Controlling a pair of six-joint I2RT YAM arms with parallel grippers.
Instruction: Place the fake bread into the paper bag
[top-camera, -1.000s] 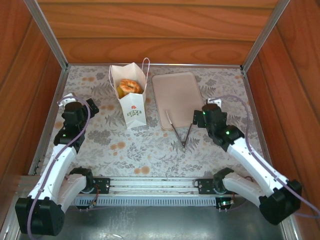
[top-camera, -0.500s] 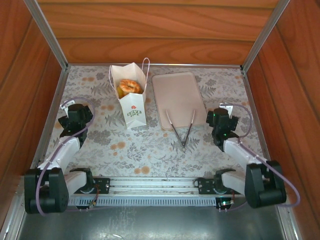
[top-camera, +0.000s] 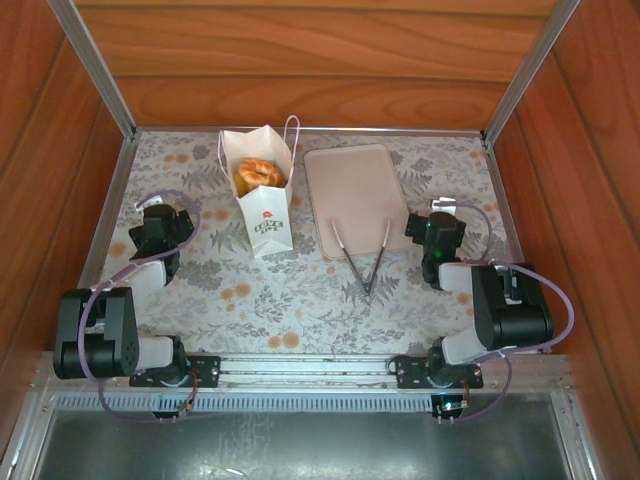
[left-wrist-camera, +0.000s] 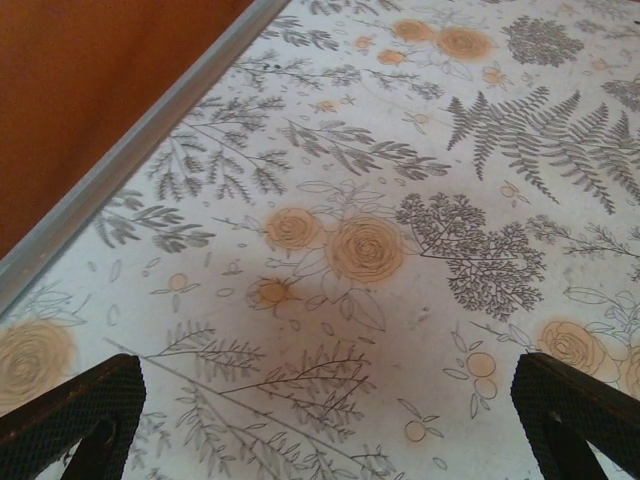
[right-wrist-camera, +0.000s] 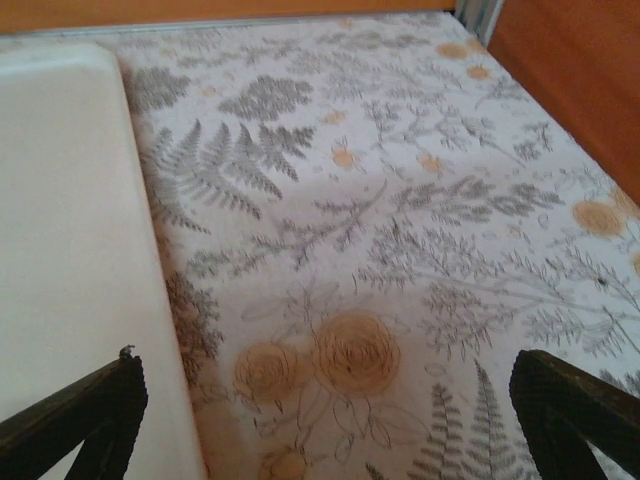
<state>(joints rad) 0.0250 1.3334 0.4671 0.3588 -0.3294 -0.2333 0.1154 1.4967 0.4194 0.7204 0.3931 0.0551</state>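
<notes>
- Paper bag (top-camera: 266, 205): a small white bag standing upright on the floral-printed surface (top-camera: 300, 300), in the far half and left of centre. Its mouth is open upward, a red-green logo (top-camera: 267, 223) shows on the side facing the arms, and a thin loop handle (top-camera: 293, 128) rises at its far right corner.
- Fake bread (top-camera: 257, 175): golden-brown pieces lie inside the bag and are seen through its open mouth. The uppermost looks ring-shaped; how many lie beneath it cannot be told.
- Tray (top-camera: 358, 190): a flat beige-pink rectangle just right of the bag, not touching it, with its top bare. In the right wrist view its pale rim (right-wrist-camera: 70, 250) runs along the left side.
- Tongs (top-camera: 366, 262): thin metal, lying in a V. The two spread tips rest over the tray's near edge, and the joined end lies on the surface toward the arms.
- Left tool (top-camera: 166, 222) (left-wrist-camera: 325, 385): released, its two dark fingers (left-wrist-camera: 70, 410) wide apart with bare floral print between them. It hangs low over the surface, left of the bag and well apart from it. A metal rail (left-wrist-camera: 120, 165) and the wooden wall (left-wrist-camera: 90, 70) lie to its left.
- Right tool (top-camera: 433, 228) (right-wrist-camera: 325, 370): released, its fingers (right-wrist-camera: 575, 400) spread wide and holding nothing. It sits low over the surface just beside the tray's right edge, with the tongs to its left.
</notes>
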